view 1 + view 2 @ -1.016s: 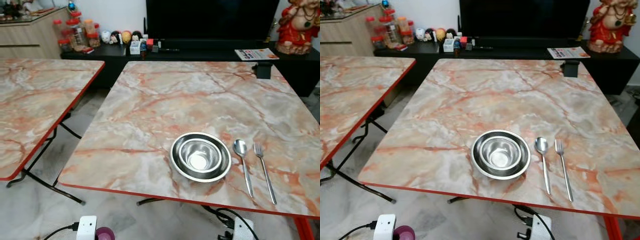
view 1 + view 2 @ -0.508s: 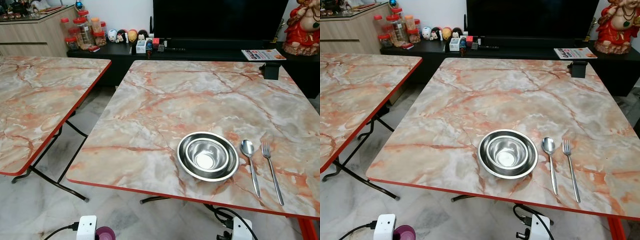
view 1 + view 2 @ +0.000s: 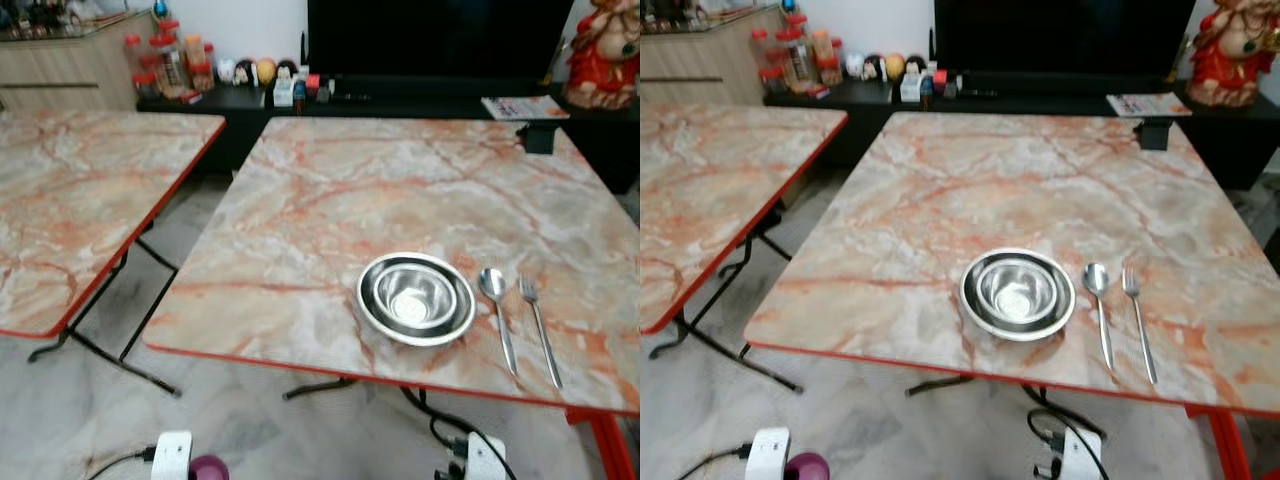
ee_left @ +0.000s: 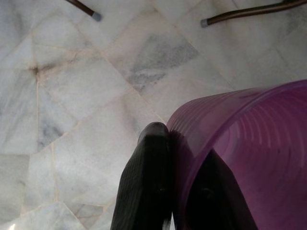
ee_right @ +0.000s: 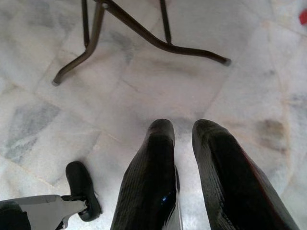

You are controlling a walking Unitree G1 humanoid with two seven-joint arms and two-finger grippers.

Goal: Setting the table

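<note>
A purple cup is pinched at its rim by the left gripper, one black finger pressed against the outside of the wall and the other seen inside it; the cup is held low over the pale marble floor, in front of the table and below its near edge, where its purple rim is seen at the bottom of the head view. On the marble-patterned table with a red edge, two steel bowls are nested one in the other near the front edge, with a spoon just beside them on the right and a fork just beside the spoon, both lying lengthwise. The right gripper is hung over the floor near the table's dark metal legs, its two fingers brought close together with a narrow gap and nothing between them. A second, similar table is placed to the left, and a dark cabinet with jars and figurines is set behind.
</note>
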